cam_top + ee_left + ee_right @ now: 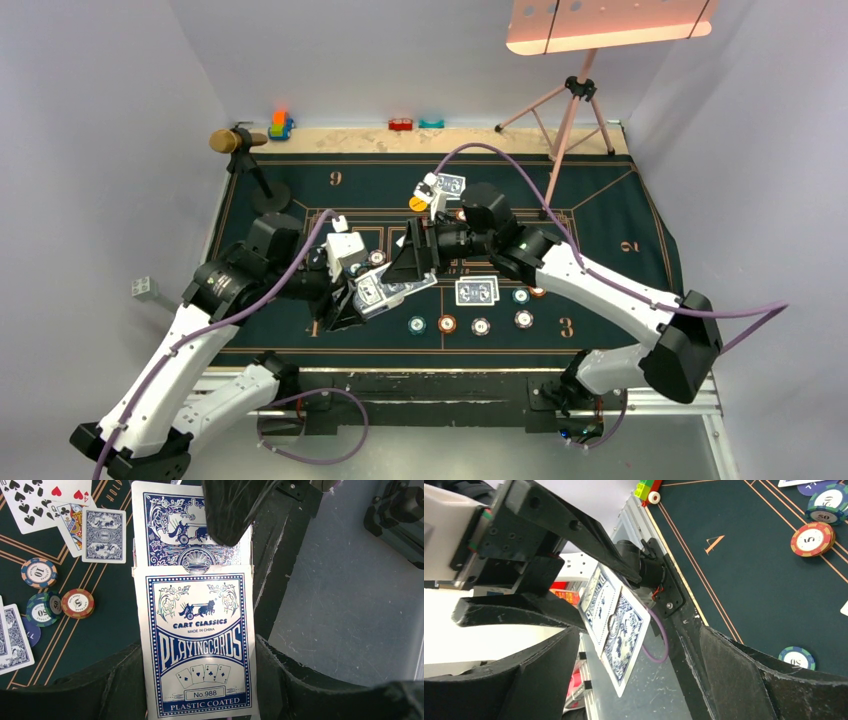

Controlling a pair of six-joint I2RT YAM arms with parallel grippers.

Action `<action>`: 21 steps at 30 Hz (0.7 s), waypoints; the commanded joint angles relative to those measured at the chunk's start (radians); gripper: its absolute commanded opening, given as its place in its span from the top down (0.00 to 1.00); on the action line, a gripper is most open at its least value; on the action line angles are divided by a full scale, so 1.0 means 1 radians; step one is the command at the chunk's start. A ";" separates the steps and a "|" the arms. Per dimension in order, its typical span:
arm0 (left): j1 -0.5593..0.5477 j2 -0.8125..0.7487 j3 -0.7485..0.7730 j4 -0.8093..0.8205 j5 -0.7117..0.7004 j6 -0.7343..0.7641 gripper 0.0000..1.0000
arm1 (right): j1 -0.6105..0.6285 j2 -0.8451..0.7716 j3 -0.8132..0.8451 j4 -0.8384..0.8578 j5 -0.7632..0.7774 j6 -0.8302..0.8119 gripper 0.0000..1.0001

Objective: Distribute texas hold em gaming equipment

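My left gripper (347, 305) is shut on a blue-and-white playing card box (377, 293), which fills the left wrist view (200, 645). A blue-backed card (185, 535) sticks out of the box's top. My right gripper (407, 262) is open, with its jaws standing wide on either side of that card (621, 635); one of its fingers (232, 505) overlaps the card's end. Two face-down cards (477, 291) and several chips (447, 323) lie on the mat. More cards (450, 185) and a yellow disc (418, 203) lie further back.
The dark green mat (600, 220) covers the table. A microphone stand (268, 192) is at the back left and a pink tripod (575, 100) at the back right. Small toys (281, 125) line the back edge. Face-up cards (30, 500) and chips (77, 603) lie left of the box in the left wrist view.
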 commanded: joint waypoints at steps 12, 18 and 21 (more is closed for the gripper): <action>0.005 -0.007 0.032 0.032 0.023 -0.016 0.79 | 0.017 0.016 -0.002 -0.008 -0.020 0.016 0.43; 0.005 -0.011 0.030 0.031 0.026 -0.014 0.79 | 0.013 0.000 -0.002 -0.038 -0.008 0.008 0.50; 0.005 -0.012 0.032 0.030 0.027 -0.015 0.79 | 0.005 -0.011 0.001 -0.055 0.003 0.005 0.53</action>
